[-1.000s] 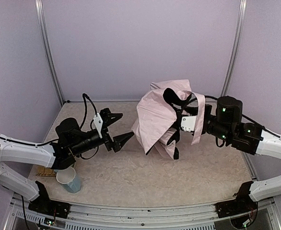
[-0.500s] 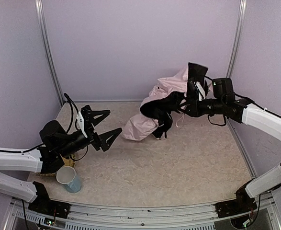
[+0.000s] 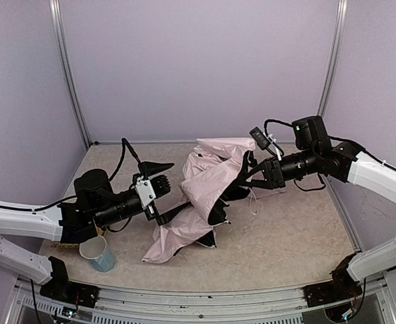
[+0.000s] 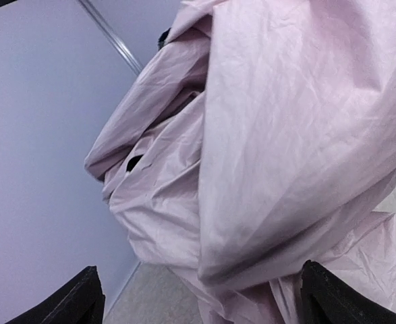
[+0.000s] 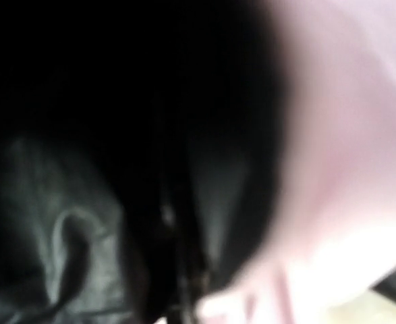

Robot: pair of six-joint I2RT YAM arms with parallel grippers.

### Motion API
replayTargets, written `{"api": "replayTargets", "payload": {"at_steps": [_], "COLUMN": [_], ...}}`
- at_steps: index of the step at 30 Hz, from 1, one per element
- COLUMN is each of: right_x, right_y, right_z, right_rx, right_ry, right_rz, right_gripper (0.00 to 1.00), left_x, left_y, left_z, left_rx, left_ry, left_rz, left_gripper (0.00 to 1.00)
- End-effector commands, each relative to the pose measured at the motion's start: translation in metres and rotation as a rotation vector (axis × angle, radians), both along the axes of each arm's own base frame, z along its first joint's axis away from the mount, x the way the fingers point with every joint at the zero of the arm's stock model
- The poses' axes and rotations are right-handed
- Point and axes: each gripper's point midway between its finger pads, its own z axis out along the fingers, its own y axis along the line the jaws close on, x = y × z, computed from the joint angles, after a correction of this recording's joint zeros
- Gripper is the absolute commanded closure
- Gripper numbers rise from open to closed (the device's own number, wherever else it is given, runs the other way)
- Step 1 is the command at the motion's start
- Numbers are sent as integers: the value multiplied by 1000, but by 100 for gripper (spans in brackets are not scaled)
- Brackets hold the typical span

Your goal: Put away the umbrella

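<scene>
The umbrella (image 3: pixel 204 185) is a crumpled heap of pale pink fabric with black lining showing, held up in the air over mid-table and trailing toward the near left. My right gripper (image 3: pixel 253 174) is pushed into its right end and looks shut on it; its fingers are hidden by fabric. The right wrist view shows only blurred black lining (image 5: pixel 117 169) and pink fabric (image 5: pixel 346 169). My left gripper (image 3: pixel 166 191) is open wide at the umbrella's left side, its lower finger against the fabric. In the left wrist view the pink fabric (image 4: pixel 265 148) fills the space ahead of the open gripper (image 4: pixel 204 300).
A pale blue cup (image 3: pixel 98 254) stands at the near left beside a tan wooden piece (image 3: pixel 64 243), under my left arm. Purple walls and metal posts (image 3: pixel 69 81) close in the back and sides of the table.
My right arm has swung the umbrella down and leftward. My left gripper has barely moved, still open.
</scene>
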Motion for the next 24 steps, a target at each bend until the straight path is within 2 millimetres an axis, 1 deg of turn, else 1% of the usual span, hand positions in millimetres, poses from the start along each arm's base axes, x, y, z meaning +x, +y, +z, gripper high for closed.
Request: {"api": "replayTargets", "payload": {"at_steps": [1, 2, 3, 5, 7, 9, 11, 12, 13, 16, 19, 21, 22, 24], "right_x": [-45, -54, -61, -70, -80, -89, -96, -99, -101, -104, -106, -102, -100, -92], "right_y": [20, 25, 30, 38, 45, 49, 52, 53, 54, 55, 55, 53, 52, 50], "right_z": [11, 10, 8, 4, 4, 7, 11, 12, 11, 9, 14, 18, 19, 22], "right_rx": [30, 34, 34, 20, 25, 39, 53, 60, 61, 62, 84, 82, 75, 53], "right_ry": [-8, 0, 10, 16, 13, 8, 2, 0, 4, 8, -5, -35, -51, -91], "right_rz": [202, 237, 264, 292, 324, 360, 385, 398, 406, 417, 427, 402, 384, 336], "right_gripper": [100, 100, 100, 100, 100, 100, 100, 100, 100, 100, 100, 100, 90, 65], "left_x": [-1, 0, 2, 2, 2, 4, 6, 7, 11, 17, 19, 18, 18, 16], "left_y": [-28, -33, -40, -49, -55, -59, -63, -64, -65, -66, -67, -66, -65, -63], "left_z": [-1, -3, -10, -16, -23, -28, -38, -39, -38, -40, -44, -46, -47, -46], "left_rx": [252, 285, 322, 362, 383, 393, 429, 428, 420, 418, 425, 428, 428, 417], "left_ry": [-274, -300, -320, -364, -389, -383, -360, -353, -350, -335, -308, -286, -271, -239], "left_rz": [41, 46, 49, 55, 49, 46, 34, 41, 61, 103, 117, 118, 116, 114], "left_gripper": [1, 1, 1, 1, 1, 1, 1, 3, 7, 27, 42, 52, 57, 69]}}
